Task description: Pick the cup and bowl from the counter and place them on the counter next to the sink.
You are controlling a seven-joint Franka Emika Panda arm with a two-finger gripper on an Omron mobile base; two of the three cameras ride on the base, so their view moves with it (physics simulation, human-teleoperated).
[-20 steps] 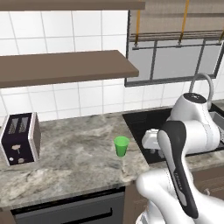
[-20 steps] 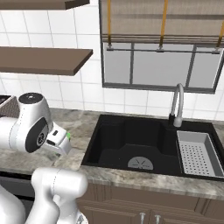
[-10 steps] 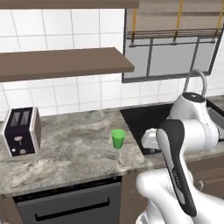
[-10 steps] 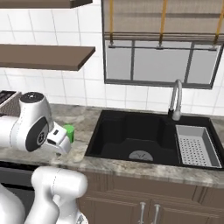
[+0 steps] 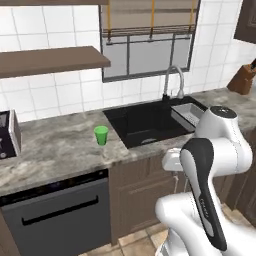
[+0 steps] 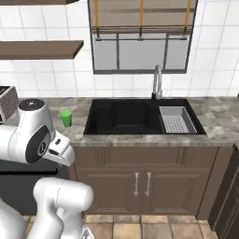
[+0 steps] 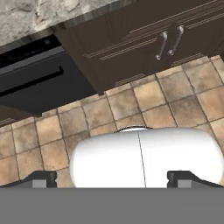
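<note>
You see the green cup [image 5: 101, 135] standing upright on the marbled counter [image 5: 55, 155], mouth up and its long axis vertical, just to the left of the black sink [image 5: 145, 122], near the basin's left edge but not touching it. It is plain, and you can read no label or writing on it or anywhere else in the kitchen. From the right base camera the cup [image 6: 66, 118] sits between the sink [image 6: 123, 116] and the robot's white shoulder. Inside the sink, on the far side from the cup, lies the light grey perforated rack [image 6: 176, 118], and the silver gooseneck faucet [image 6: 157, 81] rises behind the sink at its middle. A toaster [image 5: 8, 135] stands on the counter well to the left of the sink, beyond the cup. The gripper [image 7: 111, 177] points down at the tiled floor [image 7: 166, 105] in front of the dark cabinets [image 7: 144, 39] below the sink; its two finger tips [image 7: 40, 176] stand as wide apart as they go, with nothing between them.
</note>
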